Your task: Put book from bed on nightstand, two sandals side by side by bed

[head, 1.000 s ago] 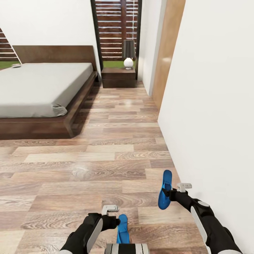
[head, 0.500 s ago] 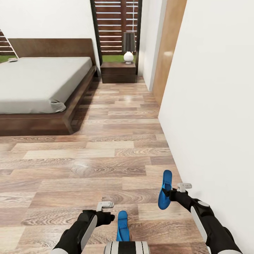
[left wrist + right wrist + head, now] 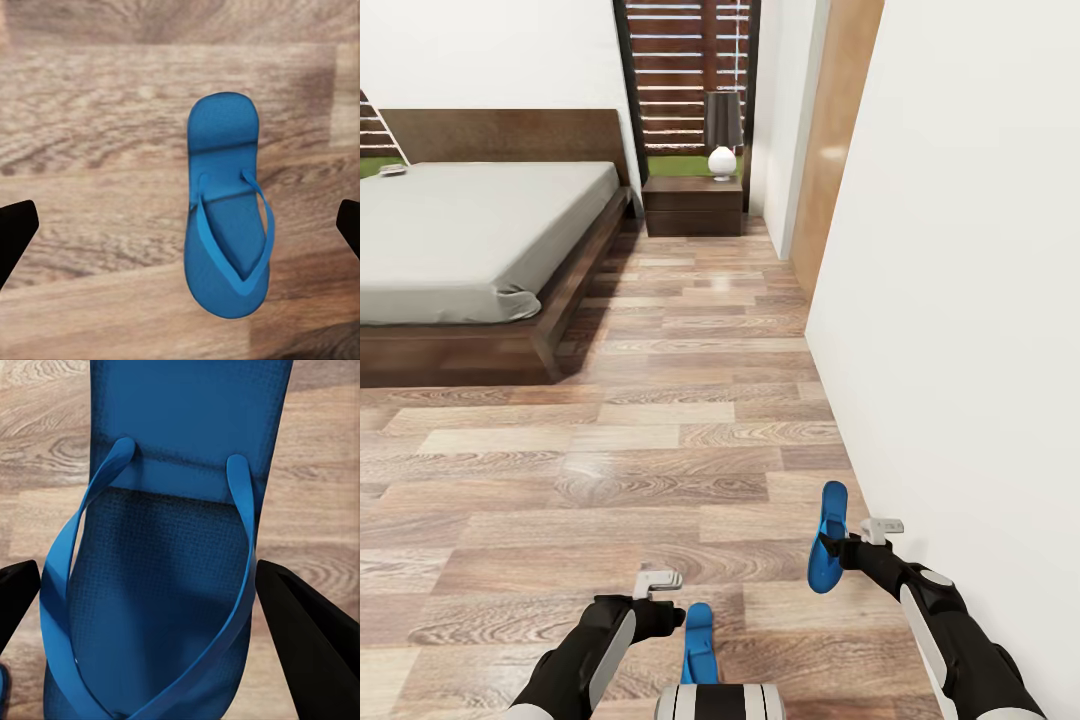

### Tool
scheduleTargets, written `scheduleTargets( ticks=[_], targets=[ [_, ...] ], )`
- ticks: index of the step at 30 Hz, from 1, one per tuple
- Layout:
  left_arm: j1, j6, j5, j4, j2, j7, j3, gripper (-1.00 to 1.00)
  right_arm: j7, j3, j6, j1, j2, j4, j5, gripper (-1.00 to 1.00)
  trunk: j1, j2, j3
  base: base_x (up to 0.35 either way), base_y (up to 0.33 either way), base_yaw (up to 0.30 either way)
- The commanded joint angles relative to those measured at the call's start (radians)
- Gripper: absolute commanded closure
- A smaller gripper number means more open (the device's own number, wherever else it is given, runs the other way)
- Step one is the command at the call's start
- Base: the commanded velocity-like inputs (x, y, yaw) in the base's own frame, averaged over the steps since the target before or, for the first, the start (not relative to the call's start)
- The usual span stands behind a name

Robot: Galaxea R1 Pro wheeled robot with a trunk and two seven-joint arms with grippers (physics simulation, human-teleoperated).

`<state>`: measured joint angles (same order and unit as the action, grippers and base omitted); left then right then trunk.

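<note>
Wood-plank floor (image 3: 660, 440) runs up to the bed (image 3: 480, 240) and nightstand (image 3: 693, 205) in the head view; the right gripper (image 3: 840, 548) carries 1 sandal (image 3: 826, 540) near the wall, while another sandal (image 3: 697, 640) lies beside the left gripper (image 3: 678, 618). Left wrist view: that sandal (image 3: 225, 217) lies flat between wide-open fingers, untouched. Right wrist view: the held sandal (image 3: 172, 532) sits between the fingers. Likely light, floppy foam; grip an edge

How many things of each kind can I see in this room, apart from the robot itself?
Blue sandals: 2 (one on the floor, one in the right hand)
Beds: 1
Nightstands: 1
Lamps: 1
Books: 1
Total: 6
</note>
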<state>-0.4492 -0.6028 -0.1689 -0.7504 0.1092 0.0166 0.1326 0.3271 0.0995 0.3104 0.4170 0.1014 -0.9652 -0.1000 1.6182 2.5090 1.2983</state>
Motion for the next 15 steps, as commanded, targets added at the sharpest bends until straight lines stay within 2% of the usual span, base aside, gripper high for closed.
scheduleTargets(
  ticks=[1,12,15],
  targets=[
    [0.0,-0.005,-0.006,-0.001,0.001,0.002,0.001,-1.0,0.003,0.002,0.008,0.001,0.0,-0.001,-0.01,1.0,0.0,0.0,0.001,0.005,-0.01,0.0],
    [0.0,-0.005,-0.006,-0.001,0.001,0.002,0.001,-1.0,0.003,0.002,0.009,0.0,0.0,-0.001,-0.01,1.0,0.0,0.0,0.001,0.0,-0.002,0.0],
    [0.0,-0.005,-0.006,-0.001,0.001,0.002,0.001,-1.0,0.003,0.002,0.009,0.0,0.0,-0.001,-0.01,1.0,0.0,0.0,0.001,-0.132,0.0,0.0]
  ],
)
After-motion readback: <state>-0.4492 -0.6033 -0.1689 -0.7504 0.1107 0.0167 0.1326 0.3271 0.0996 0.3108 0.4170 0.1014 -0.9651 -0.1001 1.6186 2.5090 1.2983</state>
